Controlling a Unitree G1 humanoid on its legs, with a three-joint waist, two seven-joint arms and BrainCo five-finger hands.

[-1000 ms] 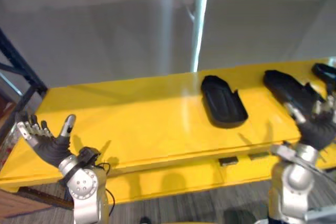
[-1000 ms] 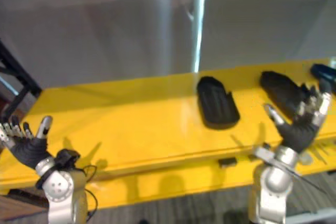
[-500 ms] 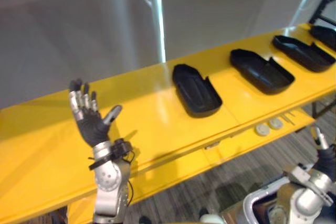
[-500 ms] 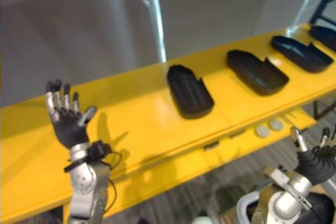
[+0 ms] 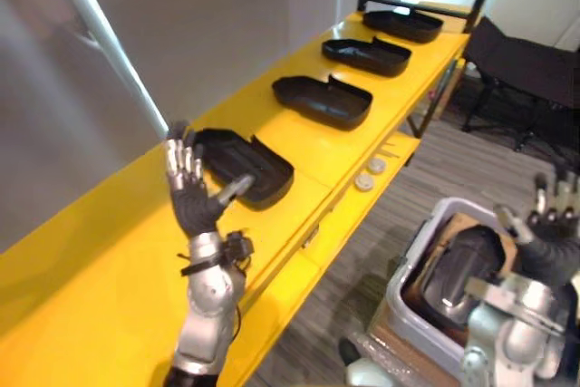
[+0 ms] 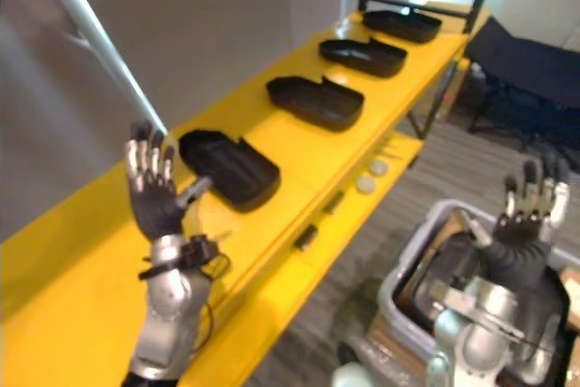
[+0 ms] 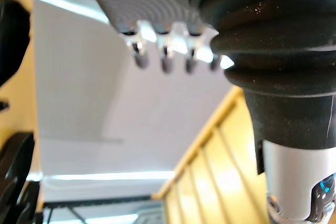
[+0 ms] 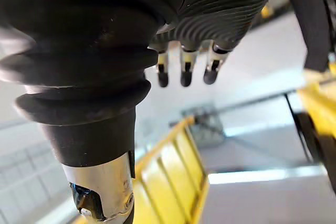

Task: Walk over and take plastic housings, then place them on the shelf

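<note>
Whole view has swung right in the last second: that's the camera turning, the parts haven't moved. Left hand (image 5: 193, 208) is now over the yellow shelf (image 5: 82, 278) by its front edge, where it sat near the shelf's left end before. Fingers are straight and spread, thumb out, holding nothing. The nearest housing (image 5: 245, 165) lies just behind it, and the thumb only overlaps it in the view. Three more housings (image 5: 323, 101) run in a row toward the shelf's far end, all lying flat and apart from each other. Two white discs (image 5: 370, 174) sit on the lower ledge under the front edge. A grey bin (image 5: 405, 269) has come into view on the floor, with a dark part (image 5: 458, 274) inside that looks like another housing. Right hand (image 6: 518, 244) is now above the bin, no longer over the shelf, fingers straight and apart, empty. My read: four placed, robot is turning for the next pick from the bin.
</note>
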